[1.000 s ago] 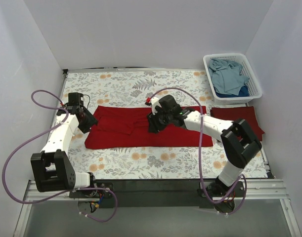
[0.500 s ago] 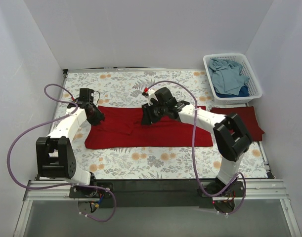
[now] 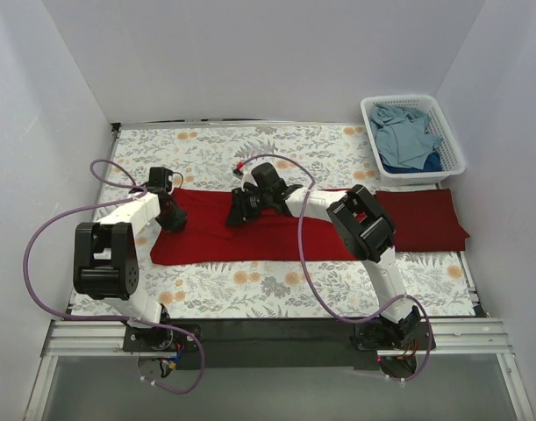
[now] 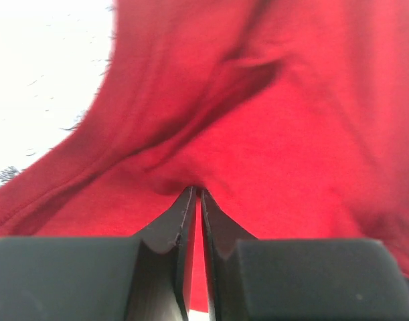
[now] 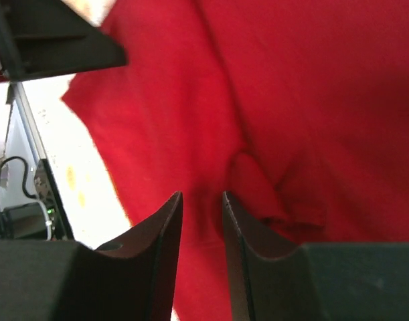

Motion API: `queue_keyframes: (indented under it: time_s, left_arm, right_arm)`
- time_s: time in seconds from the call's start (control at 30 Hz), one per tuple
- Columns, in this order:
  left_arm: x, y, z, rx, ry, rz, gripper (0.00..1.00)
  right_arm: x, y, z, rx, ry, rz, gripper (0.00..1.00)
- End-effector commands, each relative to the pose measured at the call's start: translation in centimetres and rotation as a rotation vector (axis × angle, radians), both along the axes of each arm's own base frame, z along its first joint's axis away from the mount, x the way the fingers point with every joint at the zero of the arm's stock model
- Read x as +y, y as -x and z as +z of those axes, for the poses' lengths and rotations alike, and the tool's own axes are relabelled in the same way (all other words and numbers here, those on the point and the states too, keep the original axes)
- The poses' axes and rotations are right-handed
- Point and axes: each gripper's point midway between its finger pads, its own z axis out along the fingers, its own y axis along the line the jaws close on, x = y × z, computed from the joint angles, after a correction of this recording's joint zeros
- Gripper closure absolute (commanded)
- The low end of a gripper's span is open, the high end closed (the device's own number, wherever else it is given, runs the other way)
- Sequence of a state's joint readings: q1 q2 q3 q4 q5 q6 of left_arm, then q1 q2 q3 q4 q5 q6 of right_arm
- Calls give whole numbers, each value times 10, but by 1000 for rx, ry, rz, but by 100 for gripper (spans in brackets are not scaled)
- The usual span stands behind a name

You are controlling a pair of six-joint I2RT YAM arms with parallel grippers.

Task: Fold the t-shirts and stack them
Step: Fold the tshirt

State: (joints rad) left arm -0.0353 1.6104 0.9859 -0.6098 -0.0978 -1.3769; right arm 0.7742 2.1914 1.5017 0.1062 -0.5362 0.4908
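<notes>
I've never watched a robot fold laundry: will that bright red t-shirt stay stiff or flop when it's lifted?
Probably floppy: the bright red t-shirt shows soft wrinkles and folds in both wrist views. Likely light, as it lies thin and flat. Lifted at one spot, the rest should sag.

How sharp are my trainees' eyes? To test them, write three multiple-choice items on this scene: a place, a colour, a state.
1. Where is the basket? A. far right corner of the table B. near left corner C. centre
2. What colour are the clothes in it? A. yellow B. blue C. white
3. How is the left claw? A. wide open B. out of view C. shut on the red shirt
Answers: 1 A, it stands at the far right edge; 2 B, blue cloth fills it; 3 C, its fingers pinch red cloth in the left wrist view.
</notes>
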Motion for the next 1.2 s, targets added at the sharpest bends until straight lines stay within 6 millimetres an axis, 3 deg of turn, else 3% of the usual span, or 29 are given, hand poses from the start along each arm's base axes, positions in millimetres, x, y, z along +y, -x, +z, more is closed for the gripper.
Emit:
queue_keyframes:
  time_s: [0.0, 0.17, 0.27, 0.37, 0.4, 0.43, 0.47, 0.5, 0.57, 0.6, 0.63, 0.67, 0.77, 0.87, 1.1, 1.17]
  left_arm:
    - [19, 17, -17, 45, -45, 54, 94]
    - [35, 26, -25, 69, -47, 112, 95]
    - [33, 19, -14, 48, -29, 111, 93]
    - [28, 7, 4, 2, -6, 106, 83]
    - [28, 4, 15, -29, -2, 111, 81]
    - [27, 3, 23, -39, 4, 112, 73]
    - [26, 3, 30, -50, 6, 114, 71]
    - [26, 3, 40, -77, 9, 120, 69]
    - [23, 12, 44, -85, 14, 112, 63]
    - [22, 17, 43, -85, 15, 111, 63]
    - [22, 21, 46, -100, 14, 112, 63]
    - [23, 34, 35, -69, 8, 116, 62]
    - [21, 54, 19, -38, 16, 129, 62]
    - [21, 59, 10, -32, 16, 131, 63]
    - [25, 54, -23, 61, -11, 122, 67]
    - [28, 39, -24, 61, -28, 112, 67]
  right_arm:
    - [-7, -11, -8, 32, -41, -46, 64]
    - [-30, -23, -20, 50, -54, -105, 64]
    - [-29, -24, 6, 6, -96, -71, 64]
    - [-30, -16, 28, -26, -130, -32, 62]
    - [-32, -14, 46, -55, -148, -27, 61]
    - [-41, -7, 41, -61, -124, -26, 59]
    - [-47, -4, 55, -95, -126, -29, 59]
    - [-54, -2, 56, -117, -101, -36, 59]
    - [-82, 6, 31, -105, 59, -86, 57]
    - [-96, 7, 33, -170, 115, -77, 57]
    - [-113, 16, 20, -150, 201, -80, 56]
    - [-128, 14, 23, -201, 257, -114, 56]
    - [-177, 28, 1, -251, 447, -123, 55]
    - [-209, 33, -6, -299, 570, -141, 54]
    - [-246, 55, -43, -242, 723, -142, 53]
    - [-254, 63, -54, -201, 758, -160, 53]
